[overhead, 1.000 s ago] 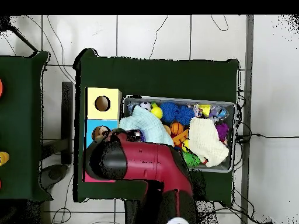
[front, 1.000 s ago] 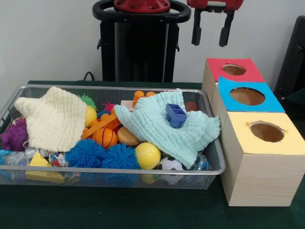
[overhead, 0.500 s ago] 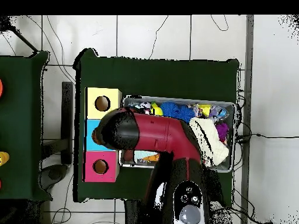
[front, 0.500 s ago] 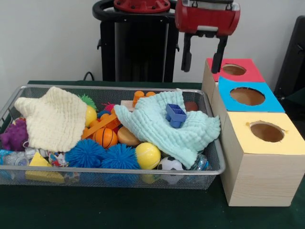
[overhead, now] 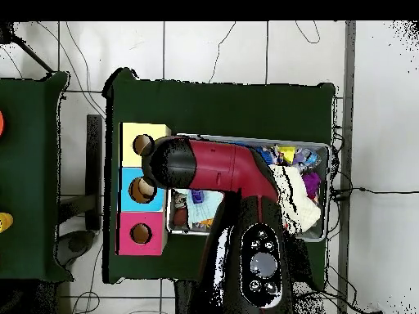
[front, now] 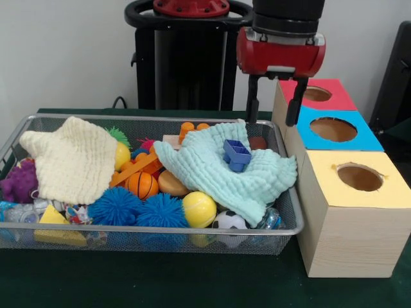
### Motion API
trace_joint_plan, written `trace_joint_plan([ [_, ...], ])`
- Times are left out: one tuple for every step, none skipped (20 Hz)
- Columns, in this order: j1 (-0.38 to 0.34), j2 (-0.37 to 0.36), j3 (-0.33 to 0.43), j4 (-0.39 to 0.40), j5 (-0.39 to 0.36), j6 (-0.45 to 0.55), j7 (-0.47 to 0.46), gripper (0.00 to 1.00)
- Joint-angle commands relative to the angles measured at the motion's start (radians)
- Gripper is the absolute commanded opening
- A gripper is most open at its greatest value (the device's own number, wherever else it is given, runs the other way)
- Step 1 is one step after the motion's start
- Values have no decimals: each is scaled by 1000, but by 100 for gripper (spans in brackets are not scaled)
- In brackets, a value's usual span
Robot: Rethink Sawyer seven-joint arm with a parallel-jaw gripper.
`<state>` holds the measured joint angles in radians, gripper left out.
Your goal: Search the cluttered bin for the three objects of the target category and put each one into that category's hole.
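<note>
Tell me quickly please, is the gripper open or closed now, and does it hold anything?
Gripper: open, holding nothing, hanging above the right end of the wire bin.

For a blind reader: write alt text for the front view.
An open, empty gripper hangs over the right end of a wire basket of toys and two cloths, beside three wooden boxes topped red, blue and yellow.

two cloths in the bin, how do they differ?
The cream cloth lies at the bin's left end in the front view; the mint cloth lies at its right end, by the boxes. The mint cloth carries a blue block; the cream cloth carries nothing. Both are textured cloths draped over toys.
</note>
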<state>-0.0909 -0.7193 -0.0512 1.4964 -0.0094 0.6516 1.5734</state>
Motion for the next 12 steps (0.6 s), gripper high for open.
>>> trace_joint_plan([
  [-13, 101, 88, -57, 21, 154, 93, 100],
  [-17, 100, 91, -45, 24, 146, 90, 100],
  [-14, 98, 86, -39, 22, 147, 93, 100],
  [-12, 97, 81, -33, 19, 147, 95, 100],
  [-11, 96, 77, -24, 20, 140, 101, 100],
  [-9, 94, 74, -16, 21, 133, 107, 100],
  [-11, 89, 72, -7, 22, 126, 111, 100],
  [-13, 83, 70, 2, 24, 120, 114, 100],
  [-17, 79, 69, 7, 25, 117, 112, 100],
  [-22, 75, 69, 18, 25, 102, 109, 100],
  [-29, 71, 73, 33, 28, 78, 110, 100],
  [-36, 72, 78, 47, 30, 47, 111, 100],
])
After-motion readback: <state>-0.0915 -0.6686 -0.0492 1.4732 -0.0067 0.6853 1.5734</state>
